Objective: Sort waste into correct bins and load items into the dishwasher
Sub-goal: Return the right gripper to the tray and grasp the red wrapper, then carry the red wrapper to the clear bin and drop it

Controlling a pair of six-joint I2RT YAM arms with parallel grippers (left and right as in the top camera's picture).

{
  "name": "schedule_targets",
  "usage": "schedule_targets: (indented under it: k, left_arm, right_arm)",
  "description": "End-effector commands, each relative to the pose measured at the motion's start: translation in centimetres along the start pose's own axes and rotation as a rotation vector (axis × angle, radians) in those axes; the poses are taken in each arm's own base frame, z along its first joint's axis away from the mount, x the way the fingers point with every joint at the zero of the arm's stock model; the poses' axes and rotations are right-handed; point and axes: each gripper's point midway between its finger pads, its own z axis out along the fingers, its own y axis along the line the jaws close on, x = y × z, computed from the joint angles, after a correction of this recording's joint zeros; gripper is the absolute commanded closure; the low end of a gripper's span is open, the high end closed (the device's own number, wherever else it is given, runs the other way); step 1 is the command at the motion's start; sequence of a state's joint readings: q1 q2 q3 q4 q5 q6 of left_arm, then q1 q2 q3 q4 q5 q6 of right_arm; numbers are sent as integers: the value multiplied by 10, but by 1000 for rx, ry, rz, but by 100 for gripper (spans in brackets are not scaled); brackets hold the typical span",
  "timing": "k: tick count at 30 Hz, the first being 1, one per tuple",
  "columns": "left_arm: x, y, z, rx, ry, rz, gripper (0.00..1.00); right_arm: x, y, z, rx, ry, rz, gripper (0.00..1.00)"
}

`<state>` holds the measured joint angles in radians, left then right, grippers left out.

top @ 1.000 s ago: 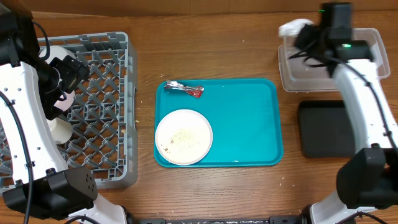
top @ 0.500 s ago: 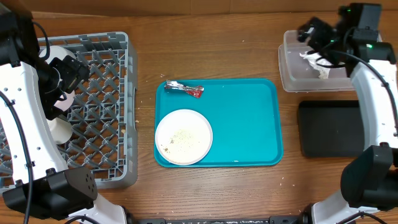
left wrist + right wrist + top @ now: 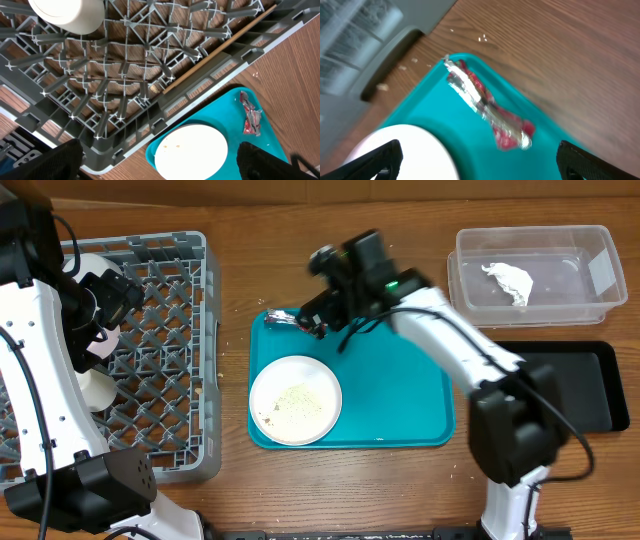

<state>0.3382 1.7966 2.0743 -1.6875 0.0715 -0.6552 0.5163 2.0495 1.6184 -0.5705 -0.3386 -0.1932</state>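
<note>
Wrapper [image 3: 487, 106], red and silver, crinkled: lies flat on the teal tray [image 3: 400, 395] in its far left corner, just inside the rim. Right gripper [image 3: 477, 152]: I have it moving swiftly toward that corner, still to the right of it. Its jaws stand wide apart, one fingertip at each lower edge of the wrist view, with nothing between them. The wrapper sits ahead of them, untouched as far as I can tell.

White plate [image 3: 295, 400]: on the same tray, in the near left corner, close to the wrapper but apart from it. Rice-like crumbs [image 3: 290, 398] are scattered over its middle. A few pale specks [image 3: 482, 37] lie on the bare wooden table [image 3: 400, 480] just outside the tray's far left corner.

Clear tub [image 3: 470, 305]: far right of the table, holding the crumpled white napkin [image 3: 508, 280] near its middle. Black tray [image 3: 590, 390]: just in front of the tub, partly hidden by my right arm.

Grey dish rack [image 3: 160, 350]: left of the teal tray, near it but not touching. Left gripper [image 3: 157, 150]: I hold it above the rack, jaws fully spread and gripping nothing. White cup [image 3: 67, 15]: stands in the rack's lattice, at the upper left of my left wrist view. Other white ware in the rack is mostly hidden behind my left arm from above, and I cannot tell what it is.
</note>
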Motion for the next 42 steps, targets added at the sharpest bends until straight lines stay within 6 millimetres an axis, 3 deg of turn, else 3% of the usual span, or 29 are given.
schedule_targets:
  k: [1, 4, 10, 12, 19, 22, 25, 29, 31, 35, 39, 40, 42]
  left_arm:
    - [1, 0, -2, 3, -5, 2, 0]
    - [1, 0, -2, 3, -5, 2, 0]
    - [1, 0, -2, 3, -5, 2, 0]
    - [1, 0, -2, 3, -5, 2, 0]
    - [1, 0, -2, 3, -5, 2, 0]
    - [1, 0, -2, 3, -5, 2, 0]
    - [1, 0, -2, 3, -5, 2, 0]
    - [1, 0, -2, 3, -5, 2, 0]
    - [1, 0, -2, 3, -5, 2, 0]
    - [1, 0, -2, 3, -5, 2, 0]
    - [0, 0, -2, 3, -5, 2, 0]
    - [0, 0, -2, 3, -5, 2, 0]
    - [0, 0, -2, 3, -5, 2, 0]
  right_arm:
    - [11, -12, 35, 114, 41, -181, 0]
    - [17, -2, 56, 83, 47, -256, 0]
    - [26, 14, 81, 31, 49, -280, 1]
    - [29, 14, 86, 30, 54, -280, 14]
    - [21, -12, 83, 186, 42, -204, 96]
    - [6, -36, 65, 343, 12, -120, 96]
    - [-16, -61, 27, 520, -60, -35, 96]
    - [-45, -94, -37, 710, -193, 111, 96]
    - [-49, -117, -68, 780, -243, 191, 96]
    - [-37, -175, -132, 866, -335, 451, 96]
    - [3, -238, -187, 895, -399, 763, 94]
    - [9, -246, -192, 885, -403, 795, 85]
    - [21, -266, -203, 828, -417, 857, 39]
